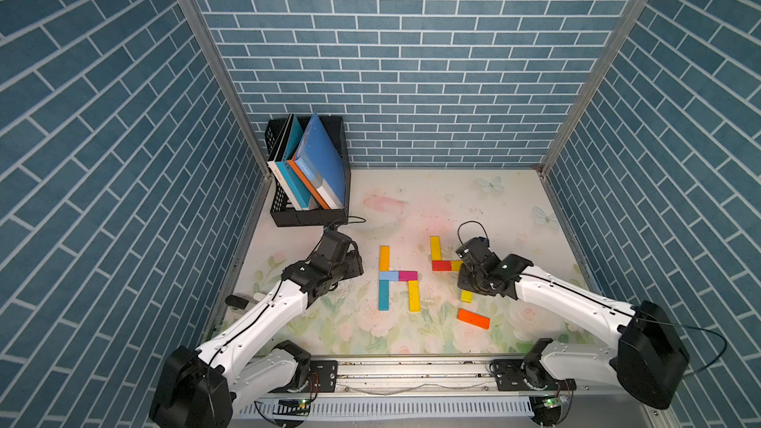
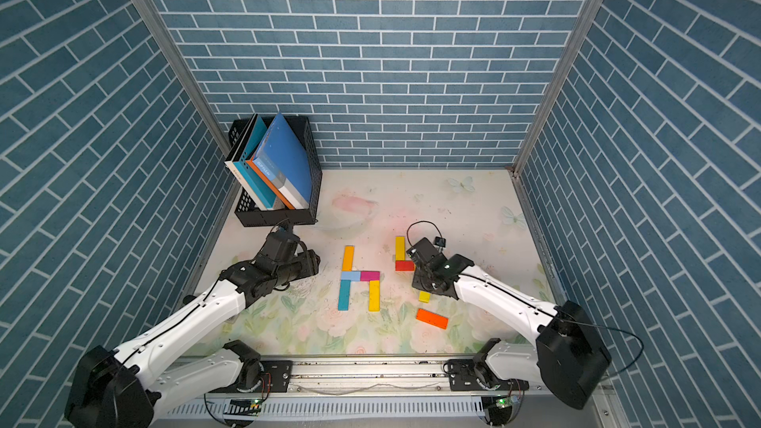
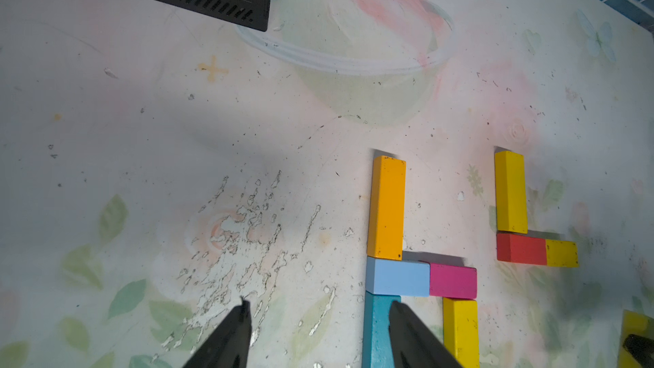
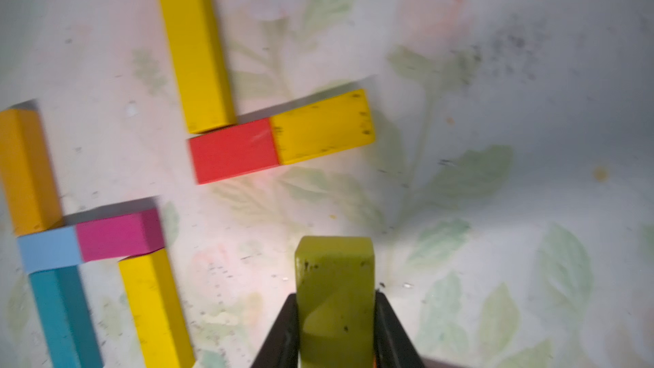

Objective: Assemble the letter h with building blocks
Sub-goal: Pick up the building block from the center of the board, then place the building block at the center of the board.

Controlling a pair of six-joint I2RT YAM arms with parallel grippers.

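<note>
Nearest the front edge of the worktop (image 1: 412,207), one orange block (image 1: 473,318) lies loose, in reserve.

My right gripper (image 4: 335,295) is clamped on the held yellow block (image 4: 334,267), jaws pressed against its two long sides. That leaves one end free to butt against another block. It is off the surface.

My left gripper (image 3: 318,306) stands about half open and empty, beside the teal block (image 3: 377,331), clear of the working arm.

Further out, one h lies complete: amber block (image 1: 384,258), light blue block (image 1: 388,275) and the teal block form the stem. The magenta block (image 1: 407,275) is the bridge and the yellow leg block (image 1: 414,295) the leg.

Beyond it, a second h has only the long yellow block (image 1: 435,248), red block (image 1: 441,265) and short yellow block (image 4: 323,125). Lower stem and leg are missing, so the held block probably fills one.

Farthest, a black crate (image 1: 306,216) holds books (image 1: 321,158).
</note>
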